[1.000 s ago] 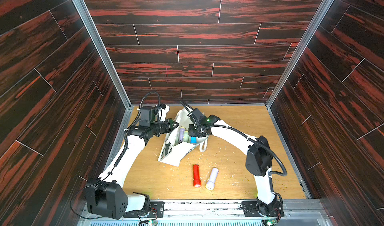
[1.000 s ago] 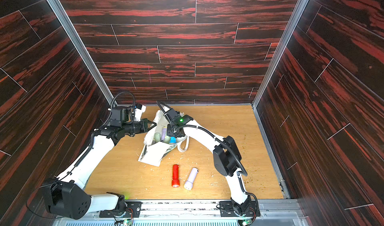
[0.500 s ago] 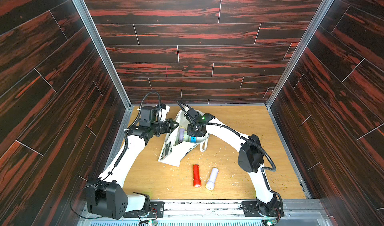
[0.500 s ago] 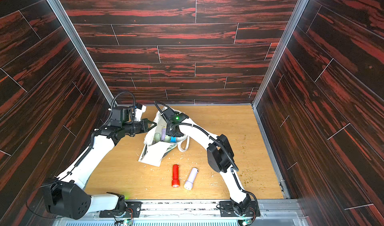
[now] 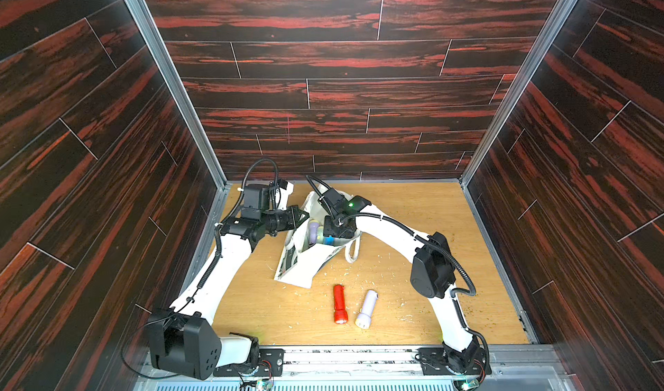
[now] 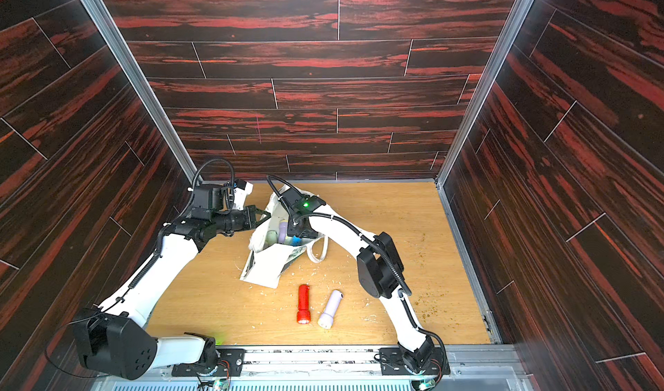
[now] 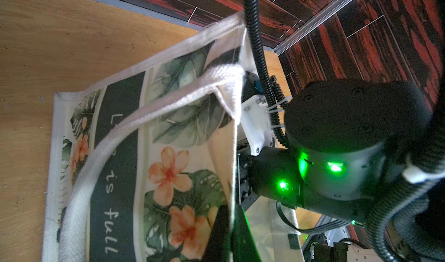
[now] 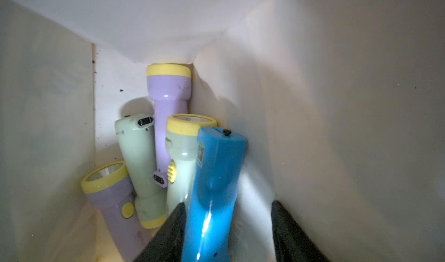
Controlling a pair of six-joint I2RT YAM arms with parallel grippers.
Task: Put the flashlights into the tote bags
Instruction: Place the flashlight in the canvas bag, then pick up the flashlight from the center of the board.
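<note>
In the tote bag [image 8: 337,104]: five flashlights show in the right wrist view, namely a lilac pair [image 8: 168,99], a mint pair [image 8: 139,164] and the blue flashlight [image 8: 214,188], all packed together against one inner fold.
Blue flashlight: inside the bag, leaning on the mint pair. It lies between the fingers of the right end effector [image 8: 228,204].
Right end effector: reached down through the bag mouth, fingers apart. One finger lies close along the blue body and the other stands clear of it with bare lining between, so the blue one looks let go rather than gripped.
Tote bag, position: toward the back left of the worktop [image 5: 413,220], partly raised with its mouth agape, handle loop trailing on the wood. Both top views show it [image 5: 301,263].
Left end effector [image 7: 230,215]: closed on the bag's rim fabric, holding the mouth open from the left.
Outside the bag: a red flashlight [image 5: 339,303] and a pale lilac flashlight [image 5: 367,308] lie side by side, apart from each other, on the near part of the worktop, well clear of the bag.
Done, by judgement: five in, the blue one the latest.
Left, by judgement: the two loose ones to fetch and drop in. Whether more lie hidden deeper in the bag cannot be told.
</note>
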